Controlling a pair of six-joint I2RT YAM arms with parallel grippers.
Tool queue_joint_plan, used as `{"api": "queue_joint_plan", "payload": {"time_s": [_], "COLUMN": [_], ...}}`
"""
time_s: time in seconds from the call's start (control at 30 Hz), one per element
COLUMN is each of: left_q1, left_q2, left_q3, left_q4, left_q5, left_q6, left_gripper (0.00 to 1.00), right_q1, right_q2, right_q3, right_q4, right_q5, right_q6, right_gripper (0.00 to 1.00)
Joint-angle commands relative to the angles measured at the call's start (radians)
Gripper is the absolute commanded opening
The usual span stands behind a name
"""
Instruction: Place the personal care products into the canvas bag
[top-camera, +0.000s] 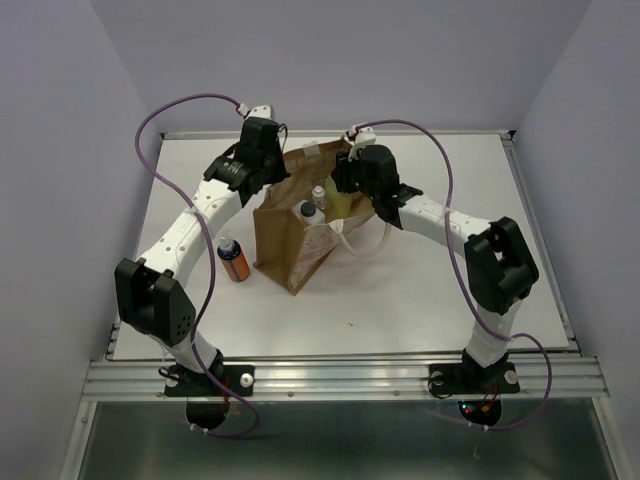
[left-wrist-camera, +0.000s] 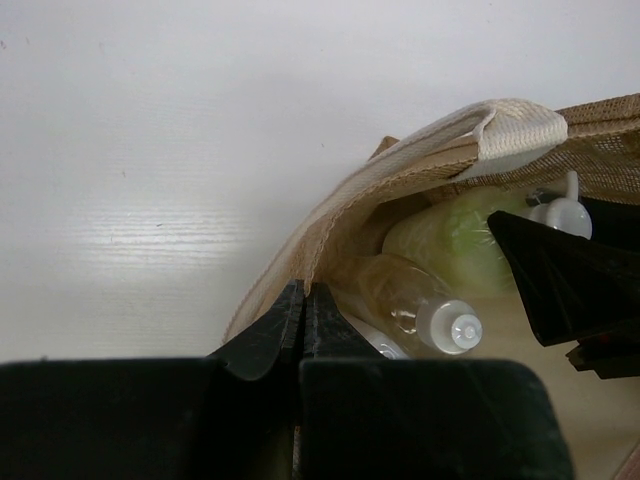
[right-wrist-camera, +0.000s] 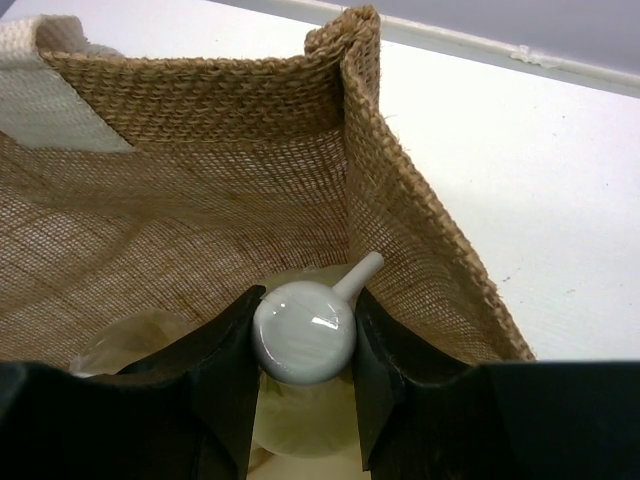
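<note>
The canvas bag (top-camera: 290, 245) stands upright mid-table. My left gripper (left-wrist-camera: 303, 292) is shut on its rim (left-wrist-camera: 420, 165), holding the mouth apart; from above it sits at the bag's far-left edge (top-camera: 266, 183). My right gripper (right-wrist-camera: 305, 297) is inside the bag mouth, shut on the white pump cap (right-wrist-camera: 303, 335) of the pale yellow-green bottle (left-wrist-camera: 450, 240). A clear bottle with a white cap (left-wrist-camera: 415, 305) lies in the bag beside it, and a dark cap (top-camera: 307, 210) shows there too. The orange bottle with a white cap (top-camera: 233, 260) stands on the table left of the bag.
A cream strap handle (top-camera: 360, 240) loops out onto the table to the right of the bag. The white tabletop (top-camera: 400, 290) ends at a metal rail along the near edge (top-camera: 340, 375). Purple cables arc above both arms.
</note>
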Motion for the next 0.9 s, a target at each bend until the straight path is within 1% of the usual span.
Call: {"api": "queue_joint_plan", "payload": {"time_s": [0.0,0.03,0.07,0.17,0.2,0.23,0.33,0.43,0.63,0.77,0.87], "left_q1": [0.001,0.001,0.001,0.001,0.001,0.001,0.001,0.001,0.001,0.001,0.001], "left_q2": [0.001,0.001,0.001,0.004,0.007,0.008,0.011,0.013,0.016,0.017,0.019], "left_q3": [0.033,0.033,0.036,0.041,0.042,0.045,0.048,0.048,0.053,0.062,0.067], "left_q4": [0.036,0.034,0.033,0.031,0.03,0.028,0.027,0.027,0.027,0.024,0.022], "left_q5": [-0.004,-0.007,-0.008,-0.008,-0.01,-0.01,-0.01,-0.01,-0.008,-0.008,-0.012], "left_q6": [0.011,0.011,0.01,0.011,0.011,0.011,0.008,0.007,0.005,0.008,0.01], "left_gripper": [0.0,0.0,0.0,0.0,0.0,0.0,0.0,0.0,0.0,0.0,0.0], "right_q1": [-0.014,-0.014,-0.014,-0.014,-0.014,-0.014,-0.014,-0.014,-0.014,-0.014,-0.014], "right_q2": [-0.013,-0.011,-0.01,0.0,0.001,0.001,-0.006,-0.019,-0.028,-0.043,-0.063], "right_q3": [0.047,0.046,0.044,0.066,0.079,0.086,0.095,0.119,0.179,0.262,0.334], "right_q4": [0.044,0.04,0.023,-0.015,-0.035,-0.043,-0.054,-0.068,-0.118,-0.181,-0.244], "right_q5": [0.061,0.063,0.063,0.078,0.086,0.089,0.081,0.081,0.08,0.057,0.052], "right_q6": [0.004,0.0,-0.005,-0.017,-0.023,-0.023,-0.031,-0.043,-0.066,-0.088,-0.091], "right_gripper": [0.15,0.19,0.29,0.52,0.63,0.7,0.79,0.81,0.82,0.87,0.89]}}
